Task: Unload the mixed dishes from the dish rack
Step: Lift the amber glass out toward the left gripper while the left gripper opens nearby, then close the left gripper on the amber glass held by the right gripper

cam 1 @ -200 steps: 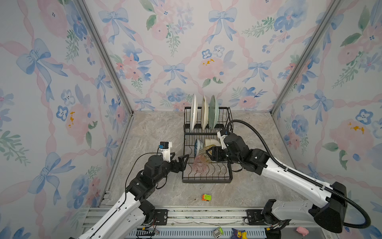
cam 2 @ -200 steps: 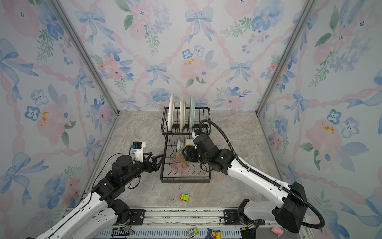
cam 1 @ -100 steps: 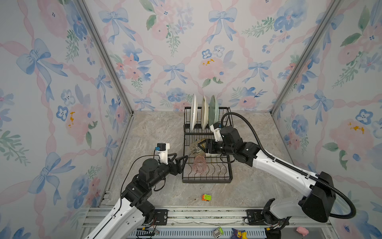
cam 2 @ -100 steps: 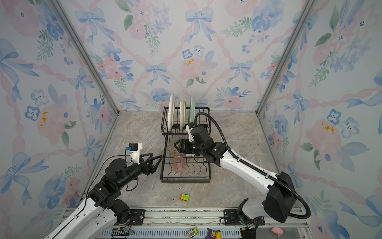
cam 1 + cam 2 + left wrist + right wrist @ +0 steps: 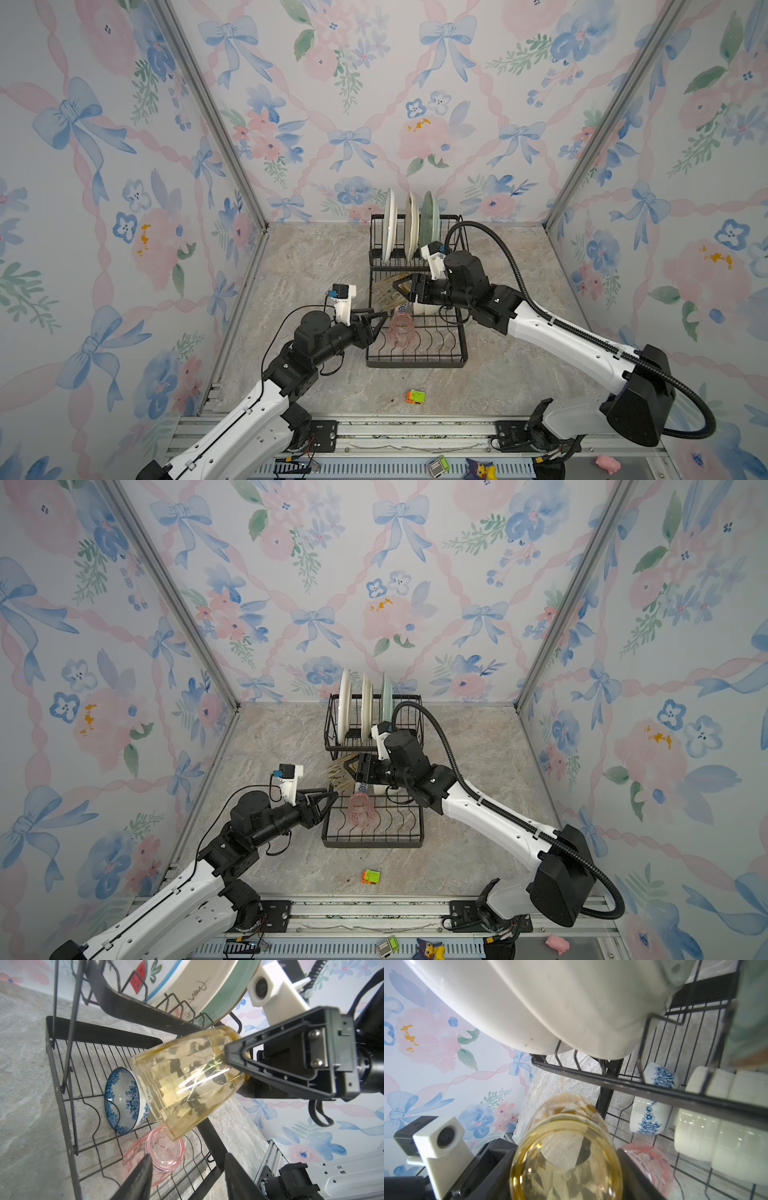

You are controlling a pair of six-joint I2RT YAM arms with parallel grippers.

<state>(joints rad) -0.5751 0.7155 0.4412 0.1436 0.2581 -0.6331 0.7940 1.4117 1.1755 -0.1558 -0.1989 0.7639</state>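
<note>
My right gripper (image 5: 400, 287) is shut on the amber tumbler (image 5: 187, 1084), held tilted above the left side of the dish rack's (image 5: 415, 365) lower tray. My left gripper (image 5: 187, 1159) stands open at the rack's left rim, its fingertips just short of the pink tumbler (image 5: 164, 1147) standing upside down in the tray. Behind it, a blue-patterned bowl (image 5: 122, 1101) and a white bowl (image 5: 720, 1136) rest on edge. Three plates stand in the upper basket: watermelon (image 5: 145, 978), cream (image 5: 187, 987) and pale green (image 5: 228, 995). Both top views show the amber tumbler (image 5: 340, 773) behind the pink tumbler (image 5: 359, 810).
A small orange-green toy block (image 5: 415, 396) lies on the marble floor in front of the rack. Floral walls close in the left, right and back. Small toys sit on the metal rail (image 5: 374, 432) at the front edge.
The right gripper has carried the amber tumbler up and to the left, out of the lower tray. The left gripper's jaws have narrowed while it stays beside the pink tumbler.
</note>
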